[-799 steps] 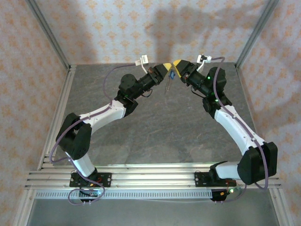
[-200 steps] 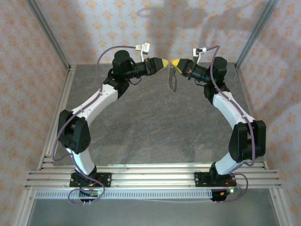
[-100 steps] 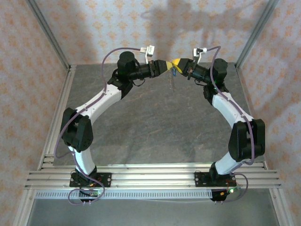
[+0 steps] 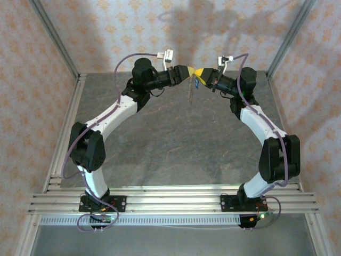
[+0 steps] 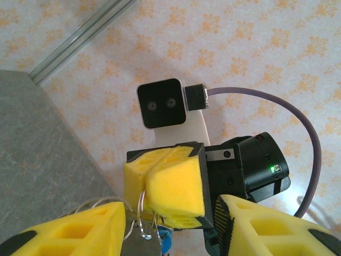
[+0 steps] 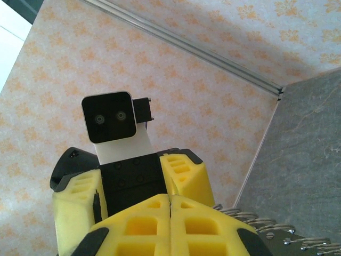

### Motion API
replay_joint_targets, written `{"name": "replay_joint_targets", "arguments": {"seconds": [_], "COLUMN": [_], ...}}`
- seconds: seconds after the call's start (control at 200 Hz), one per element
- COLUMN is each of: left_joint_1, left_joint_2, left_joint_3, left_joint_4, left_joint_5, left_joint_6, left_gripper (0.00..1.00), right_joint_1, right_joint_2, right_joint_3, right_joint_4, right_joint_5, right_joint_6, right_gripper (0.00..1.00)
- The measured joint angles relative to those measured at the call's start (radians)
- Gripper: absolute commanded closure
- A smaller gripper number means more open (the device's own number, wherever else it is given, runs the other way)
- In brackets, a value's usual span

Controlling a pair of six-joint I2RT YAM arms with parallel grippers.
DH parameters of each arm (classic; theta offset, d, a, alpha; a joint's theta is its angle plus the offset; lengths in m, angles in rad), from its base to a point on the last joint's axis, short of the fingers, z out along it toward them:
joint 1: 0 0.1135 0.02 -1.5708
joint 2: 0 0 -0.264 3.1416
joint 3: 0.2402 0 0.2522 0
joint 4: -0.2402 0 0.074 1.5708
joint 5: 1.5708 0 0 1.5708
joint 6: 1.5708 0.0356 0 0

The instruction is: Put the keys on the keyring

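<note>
Left wrist, right claw (image 5: 146, 186) pinching keyring (image 5: 142, 214), key (image 5: 166, 244) below

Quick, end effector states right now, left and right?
Left end effector: open.
Right end effector: closed, holding the keyring.

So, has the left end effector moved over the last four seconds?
Yes. The left end effector has moved slightly toward the table's far edge, and is tip to tip with the right end effector.
</note>
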State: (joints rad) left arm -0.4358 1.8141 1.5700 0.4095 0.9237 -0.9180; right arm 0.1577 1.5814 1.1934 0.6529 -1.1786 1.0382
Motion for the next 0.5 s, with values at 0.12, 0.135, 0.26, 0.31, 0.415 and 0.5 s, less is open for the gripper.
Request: {"name": "replay_joint_targets", "arguments": {"seconds": [0.12, 0.135, 0.26, 0.31, 0.415, 0.5], "left_joint_1": [0.0, 0.0, 0.0, 0.0, -0.001, -0.002], "left_joint_2": [0.004, 0.005, 0.017, 0.02, 0.022, 0.022], "left_joint_3": [0.0, 0.0, 0.0, 0.0, 0.0, 0.0], "left_joint_4": [0.006, 0.006, 0.011, 0.014, 0.019, 0.029], "left_joint_5": [-0.001, -0.001, -0.001, 0.0, 0.0, 0.0], "left_joint_6": [-0.003, -0.005, -0.015, -0.017, -0.022, -0.023], "left_gripper": [0.61, 0.62, 0.63, 0.64, 0.64, 0.69], "right_joint_1": [0.0, 0.0, 0.0, 0.0, 0.0, 0.0], "right_joint_2": [0.0, 0.0, 0.0, 0.0, 0.0, 0.0], "right_joint_3": [-0.007, -0.008, -0.009, -0.01, -0.01, -0.01], "right_joint_4": [-0.002, -0.002, -0.002, -0.002, -0.005, -0.006], "right_joint_5": [-0.001, -0.001, -0.001, 0.0, 0.0, 0.0], "right_joint_6": [-0.006, -0.006, -0.01, -0.01, -0.01, -0.01], "right_gripper": [1.0, 1.0, 1.0, 1.0, 1.0, 1.0]}}
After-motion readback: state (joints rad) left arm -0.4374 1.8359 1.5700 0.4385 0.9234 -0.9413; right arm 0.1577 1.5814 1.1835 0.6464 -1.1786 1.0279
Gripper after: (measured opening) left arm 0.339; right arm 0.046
